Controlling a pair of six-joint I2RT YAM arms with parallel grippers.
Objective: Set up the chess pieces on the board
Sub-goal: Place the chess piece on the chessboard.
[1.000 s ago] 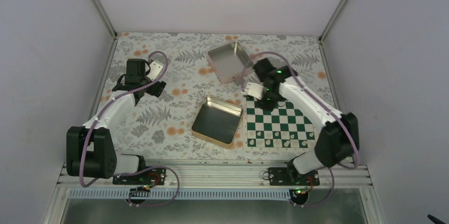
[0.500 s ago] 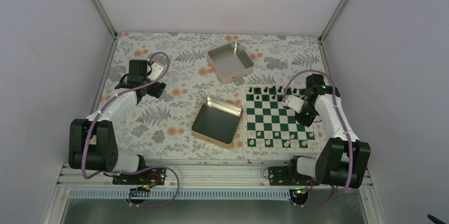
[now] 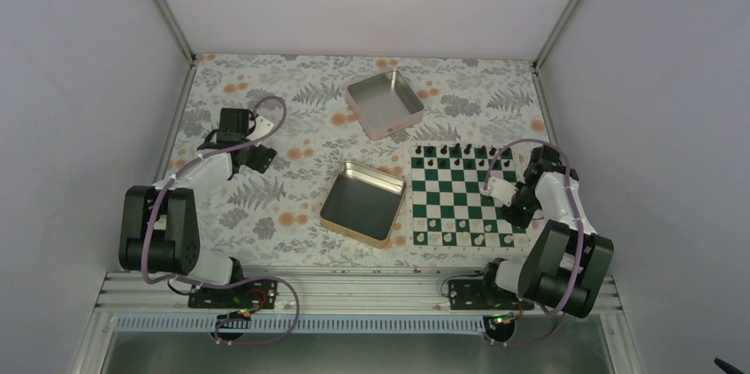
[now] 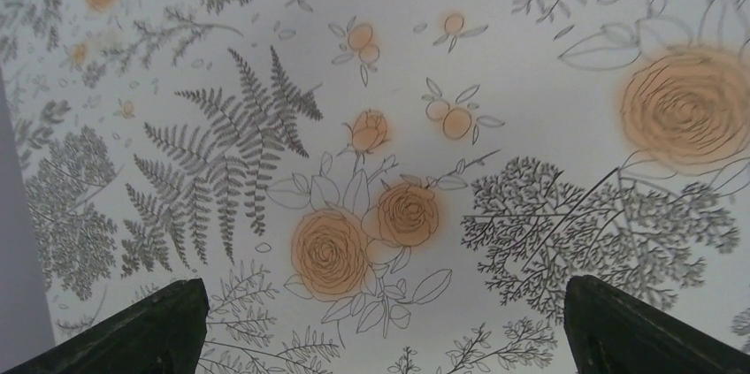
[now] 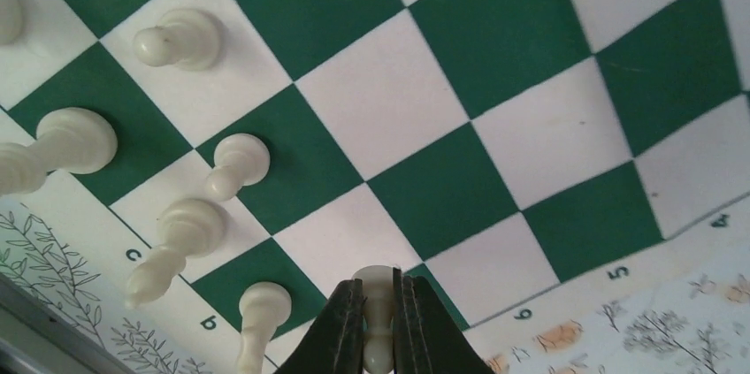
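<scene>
A white pawn (image 5: pixel 377 286) is pinched upright in the right jaws; the free pawn-row square on the board (image 5: pixel 495 38) is judged at 11 o'clock. The left jaws are spread.

The board (image 3: pixel 460 200) is chequered dark green and white, with a pale border marked in small dark letters and numbers. The chess pieces (image 5: pixel 181 38) are cream, and the chessmen (image 3: pixel 456 151) on the far row are black. The table (image 4: pixel 531 82) has a white cloth printed with grey ferns and orange roses. The far tin (image 3: pixel 386 105) is silvery, while the near tin (image 3: pixel 364 200) is brassy at the rim and dark inside.
</scene>
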